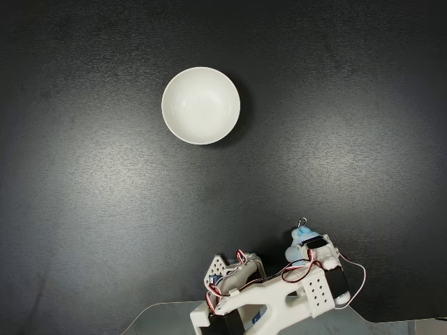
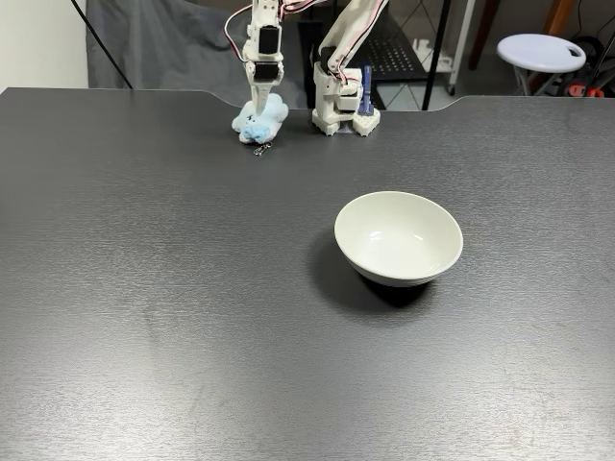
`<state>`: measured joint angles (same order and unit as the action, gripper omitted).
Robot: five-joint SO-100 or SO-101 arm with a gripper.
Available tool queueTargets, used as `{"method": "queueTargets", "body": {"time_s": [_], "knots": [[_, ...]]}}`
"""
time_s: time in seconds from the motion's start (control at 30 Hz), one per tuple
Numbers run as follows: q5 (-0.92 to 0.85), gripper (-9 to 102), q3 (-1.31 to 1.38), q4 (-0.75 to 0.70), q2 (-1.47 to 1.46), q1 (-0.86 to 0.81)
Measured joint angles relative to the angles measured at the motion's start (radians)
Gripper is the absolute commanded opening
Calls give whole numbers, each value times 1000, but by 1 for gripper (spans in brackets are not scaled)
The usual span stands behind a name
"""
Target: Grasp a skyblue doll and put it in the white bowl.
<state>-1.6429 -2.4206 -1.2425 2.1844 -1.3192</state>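
The skyblue doll [image 1: 300, 237] lies on the black table close to the arm's base, with its metal clasp [image 1: 302, 223] pointing toward the bowl. In a fixed view from the front, the doll [image 2: 259, 119] rests on the table at the far edge. My gripper [image 2: 259, 104] comes straight down onto its top, and the fingertips are buried in the plush. From above, the gripper [image 1: 311, 246] covers the doll's near side. The jaws are almost shut. The white bowl [image 1: 201, 105] stands empty, well away from the doll, at mid-table [image 2: 398, 237].
The arm's base [image 2: 338, 108] stands at the table's far edge, beside the doll. Loose wires [image 1: 353, 269] loop off the arm. A white stool [image 2: 541, 50] stands behind the table. Black tabletop [image 2: 173, 288] stretches between doll and bowl.
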Motion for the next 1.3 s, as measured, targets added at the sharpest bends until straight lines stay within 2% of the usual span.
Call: {"method": "queueTargets", "body": {"time_s": [0.43,0.7,0.8,1.1,1.3], "knots": [[0,6,141,-6,-55,0],[0,35,230,-6,-55,0],[0,42,238,-6,-55,0],[0,43,238,-6,-95,0],[-2,43,238,120,-109,0]]}}
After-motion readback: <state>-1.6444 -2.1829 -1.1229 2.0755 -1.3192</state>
